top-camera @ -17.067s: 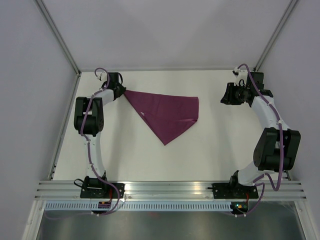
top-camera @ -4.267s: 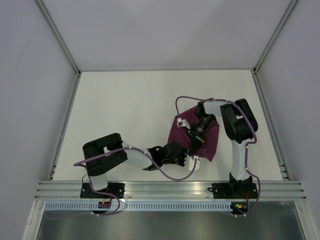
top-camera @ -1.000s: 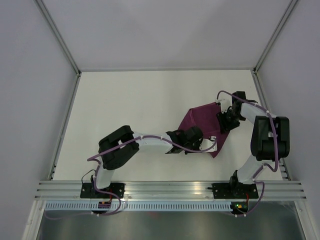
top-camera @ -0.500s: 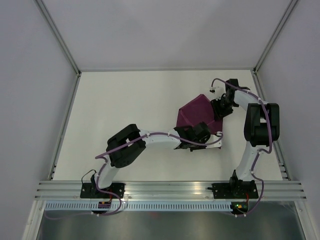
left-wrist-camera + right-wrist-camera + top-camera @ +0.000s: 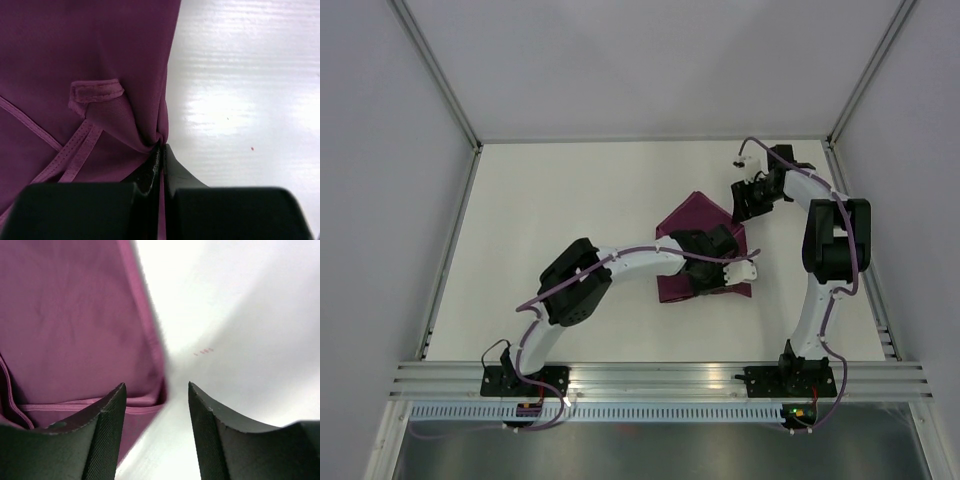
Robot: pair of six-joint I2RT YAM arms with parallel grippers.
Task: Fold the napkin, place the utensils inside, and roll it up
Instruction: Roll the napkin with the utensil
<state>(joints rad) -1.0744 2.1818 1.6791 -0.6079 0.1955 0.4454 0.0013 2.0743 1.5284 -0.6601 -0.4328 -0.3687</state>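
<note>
The plum-purple napkin lies folded and bunched right of the table's middle. My left arm reaches across it, and my left gripper is over its near right part. In the left wrist view the left gripper is shut on a pinched fold of the napkin, with a hemmed corner lying just left of the pinch. My right gripper is open at the napkin's far right corner. In the right wrist view the right gripper is empty, and the napkin edge lies below its left finger. No utensils are in view.
The white table is bounded by grey walls and metal frame posts at the back corners. The aluminium rail with both arm bases runs along the near edge.
My right gripper has moved toward the far edge, off the napkin, and now stands open. My left gripper has carried its pinched fold toward the far side, so the napkin now lies more bunched.
</note>
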